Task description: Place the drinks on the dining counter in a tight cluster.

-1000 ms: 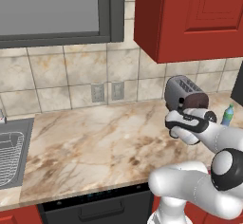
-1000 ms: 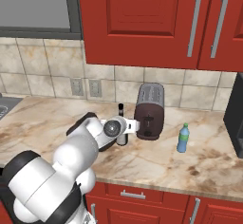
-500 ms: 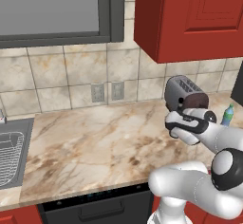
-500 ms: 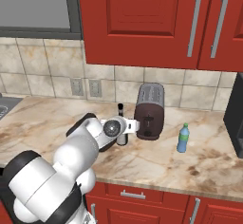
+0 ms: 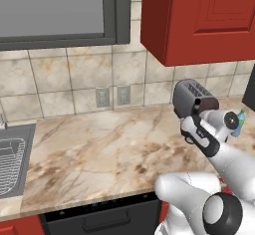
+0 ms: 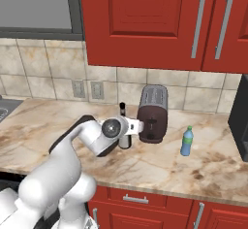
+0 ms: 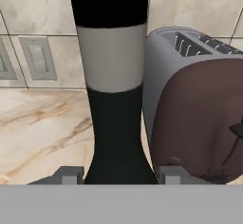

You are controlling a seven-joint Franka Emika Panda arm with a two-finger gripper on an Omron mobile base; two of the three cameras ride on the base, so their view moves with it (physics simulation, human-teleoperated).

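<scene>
A dark wine bottle [image 7: 116,123] with a pale label band stands upright on the marble worktop [image 6: 58,126], close against the left side of a toaster [image 7: 199,109]. My gripper [image 7: 121,175] is shut on the bottle's lower body, one fingertip pressed to each side. From the right base view the hand [image 6: 128,128] covers the bottle's middle, and the bottle's neck [image 6: 122,107] rises above it. A small blue water bottle [image 6: 187,141] with a green cap stands to the right of the toaster [image 6: 152,114], apart from it. The dining counter is out of view.
Red cabinets [image 6: 145,24] hang low over the worktop. A sink [image 5: 10,164] lies at the far left. Wall sockets [image 5: 112,97] sit in the tiled wall. A dark appliance [image 6: 240,121] stands at the right end, past the water bottle.
</scene>
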